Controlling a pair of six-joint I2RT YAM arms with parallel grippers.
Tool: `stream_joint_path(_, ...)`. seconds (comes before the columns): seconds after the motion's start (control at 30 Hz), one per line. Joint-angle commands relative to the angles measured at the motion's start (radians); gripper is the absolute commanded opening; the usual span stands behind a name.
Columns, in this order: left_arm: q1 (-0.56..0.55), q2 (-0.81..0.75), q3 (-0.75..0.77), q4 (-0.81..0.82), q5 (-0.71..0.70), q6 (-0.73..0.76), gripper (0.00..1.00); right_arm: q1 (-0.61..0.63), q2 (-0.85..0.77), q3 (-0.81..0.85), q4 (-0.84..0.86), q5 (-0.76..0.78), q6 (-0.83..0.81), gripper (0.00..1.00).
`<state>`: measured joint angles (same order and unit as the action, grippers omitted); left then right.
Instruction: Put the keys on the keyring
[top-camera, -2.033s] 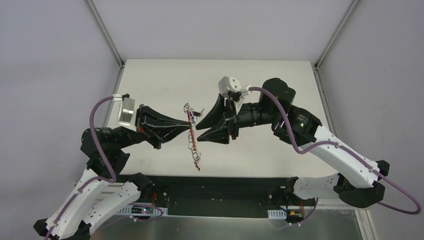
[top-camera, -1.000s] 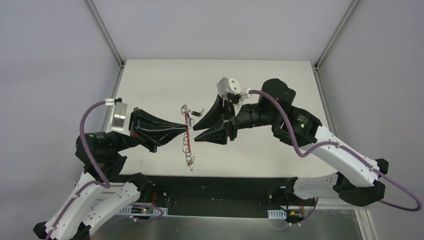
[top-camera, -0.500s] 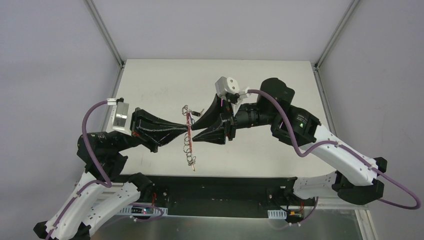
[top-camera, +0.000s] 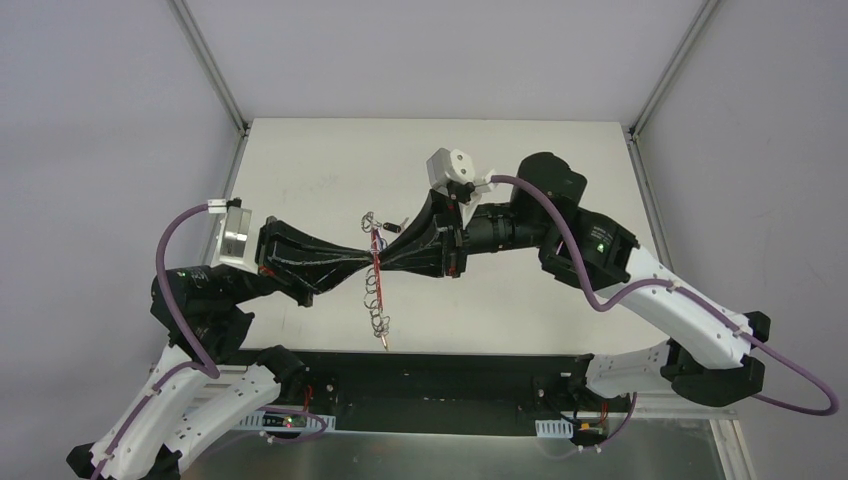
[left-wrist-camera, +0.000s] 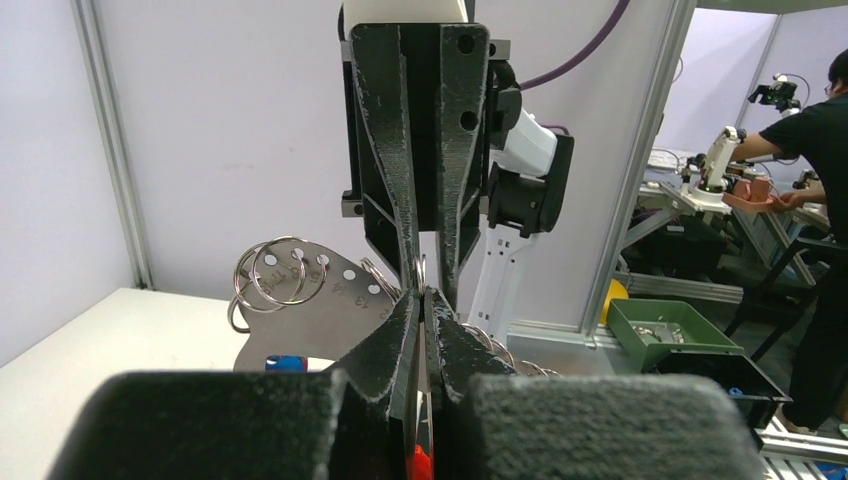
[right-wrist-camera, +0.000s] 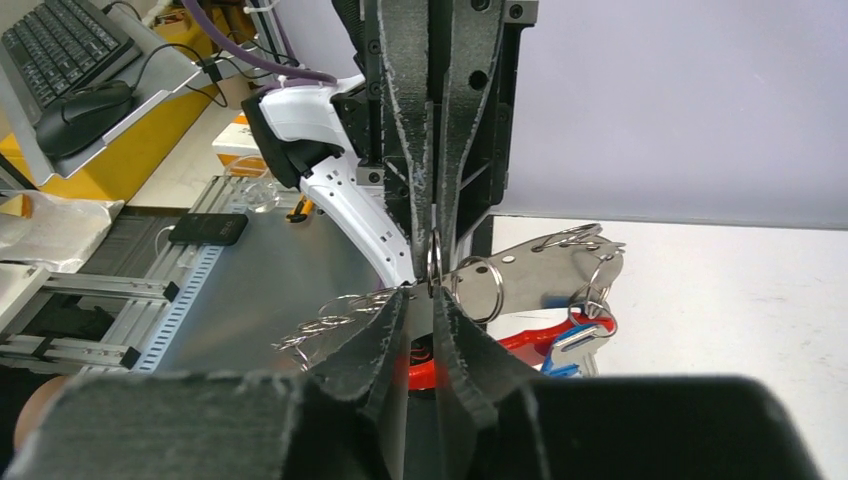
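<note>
Two claws meet tip to tip above the table (top-camera: 520, 160), so I judge the step in hand to be securing the keyring for threading. My left gripper (top-camera: 368, 262) is clamped on the keyring (top-camera: 378, 300) at its red strap. My right gripper (top-camera: 386, 262) is narrowed to a slit and appears to pinch one wire ring, though the tips hide the contact. The keyring's long axis runs far to near, free end toward my bases. Next: spread a coil and feed in the black-headed key (top-camera: 396, 225) beside the far end.
</note>
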<state>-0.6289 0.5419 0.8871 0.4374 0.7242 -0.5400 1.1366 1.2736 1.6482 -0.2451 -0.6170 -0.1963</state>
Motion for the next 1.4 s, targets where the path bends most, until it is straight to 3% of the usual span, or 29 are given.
stream_joint_path(0.0, -0.006, -0.008, -0.003, 0.060, 0.007, -0.013, 0.00, 0.016, 0.012, 0.058, 0.026, 0.013, -0.004, 0.12)
stream_joint_path(0.1, -0.006, -0.008, -0.008, 0.059, 0.008, -0.009, 0.00, 0.019, 0.018, 0.065, 0.026, 0.015, 0.002, 0.00)
stream_joint_path(0.67, -0.006, -0.012, -0.007, -0.039, -0.016, 0.030, 0.00, 0.026, -0.022, 0.040, 0.007, 0.072, 0.039, 0.00)
stream_joint_path(0.93, -0.006, -0.048, 0.024, -0.215, -0.031, 0.096, 0.19, 0.026, -0.062, -0.012, -0.011, 0.110, 0.033, 0.00)
stream_joint_path(1.37, -0.006, -0.063, 0.138, -0.431, -0.040, 0.212, 0.34, 0.024, -0.091, -0.075, -0.109, 0.120, 0.019, 0.00)
